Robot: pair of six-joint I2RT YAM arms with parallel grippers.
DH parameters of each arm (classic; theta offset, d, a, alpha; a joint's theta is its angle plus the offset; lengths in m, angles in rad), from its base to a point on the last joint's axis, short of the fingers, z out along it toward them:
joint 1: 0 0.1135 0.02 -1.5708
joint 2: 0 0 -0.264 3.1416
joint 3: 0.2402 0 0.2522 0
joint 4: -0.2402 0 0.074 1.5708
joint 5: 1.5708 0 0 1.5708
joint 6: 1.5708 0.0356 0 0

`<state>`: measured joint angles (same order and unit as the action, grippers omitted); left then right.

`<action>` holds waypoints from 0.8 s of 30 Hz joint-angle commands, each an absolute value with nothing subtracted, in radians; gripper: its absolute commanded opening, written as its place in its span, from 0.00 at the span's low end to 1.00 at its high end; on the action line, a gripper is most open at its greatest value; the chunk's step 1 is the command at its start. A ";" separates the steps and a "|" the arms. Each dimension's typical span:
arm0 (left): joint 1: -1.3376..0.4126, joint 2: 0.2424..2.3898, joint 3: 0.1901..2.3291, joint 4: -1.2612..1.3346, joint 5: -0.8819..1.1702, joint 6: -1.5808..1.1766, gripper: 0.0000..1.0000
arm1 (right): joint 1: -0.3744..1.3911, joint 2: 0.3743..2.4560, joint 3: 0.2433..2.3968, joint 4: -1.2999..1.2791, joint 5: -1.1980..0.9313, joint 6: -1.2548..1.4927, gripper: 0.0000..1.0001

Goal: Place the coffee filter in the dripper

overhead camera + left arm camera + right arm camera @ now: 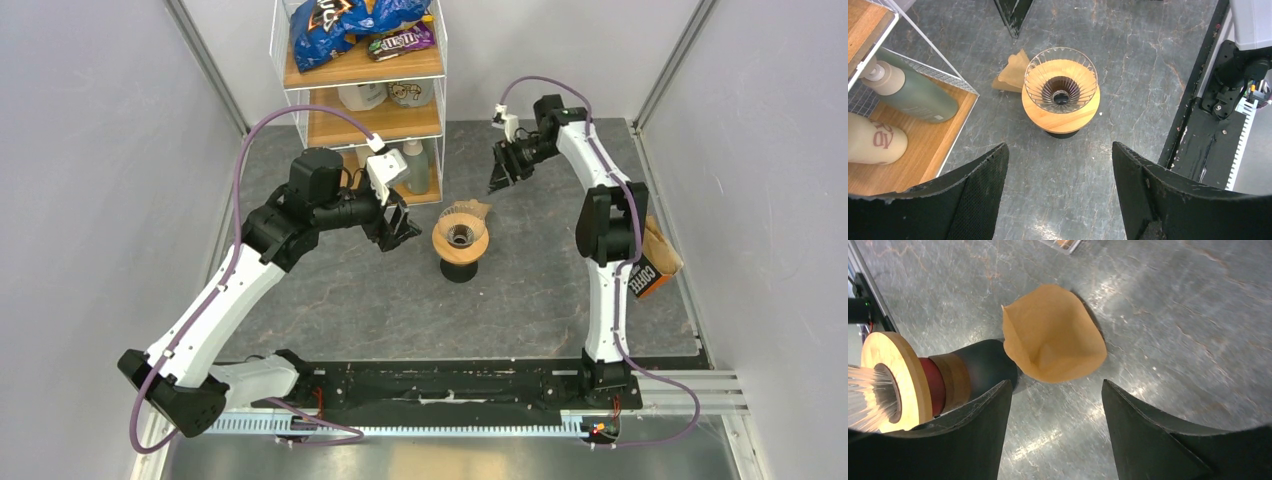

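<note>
The dripper [460, 240] is a clear glass cone [1060, 80] in a round light-wood ring [1063, 119] on a black base, standing mid-table. The coffee filter [480, 209], a tan paper cone, lies flat on the table just behind the dripper; it also shows in the wrist views [1050, 337] [1010, 76]. My right gripper [500, 176] hovers behind the filter, open, with nothing between its fingers [1055, 385]. My left gripper [400, 228] stands left of the dripper, open and empty [1058, 147], facing it.
A white wire rack with wooden shelves [365, 100] stands at the back left, holding snack bags, jars and a green bottle [913, 92]. A black-and-orange COFFEE packet [650, 272] lies by the right arm. A black rail [450, 385] runs along the near edge.
</note>
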<state>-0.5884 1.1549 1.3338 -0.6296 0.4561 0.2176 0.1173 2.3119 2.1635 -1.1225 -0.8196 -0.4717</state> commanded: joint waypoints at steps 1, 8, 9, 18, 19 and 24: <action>-0.583 1.153 1.324 -0.635 0.485 0.200 0.80 | 0.182 2.335 2.185 -1.156 -0.860 -0.535 0.75; -0.583 1.152 1.317 -0.630 0.494 0.198 0.80 | 0.222 2.362 2.173 -1.157 -0.845 -0.555 0.73; -0.583 1.153 1.317 -0.630 0.491 0.200 0.80 | 0.228 2.365 2.171 -1.165 -0.844 -0.564 0.71; -0.583 1.156 1.315 -0.624 0.499 0.206 0.80 | 0.251 2.366 2.170 -1.244 -0.823 -0.623 0.30; -0.583 1.157 1.313 -0.625 0.500 0.202 0.80 | 0.247 2.358 2.169 -1.245 -0.816 -0.623 0.23; -0.583 1.148 1.314 -0.624 0.501 0.197 0.80 | 0.218 2.291 2.205 -1.273 -0.784 -0.616 0.00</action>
<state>-0.5884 1.1561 1.3170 -0.6365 0.4747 0.2173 0.2424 2.3604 2.1624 -1.2255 -0.8093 -0.6022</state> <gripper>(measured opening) 0.804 0.014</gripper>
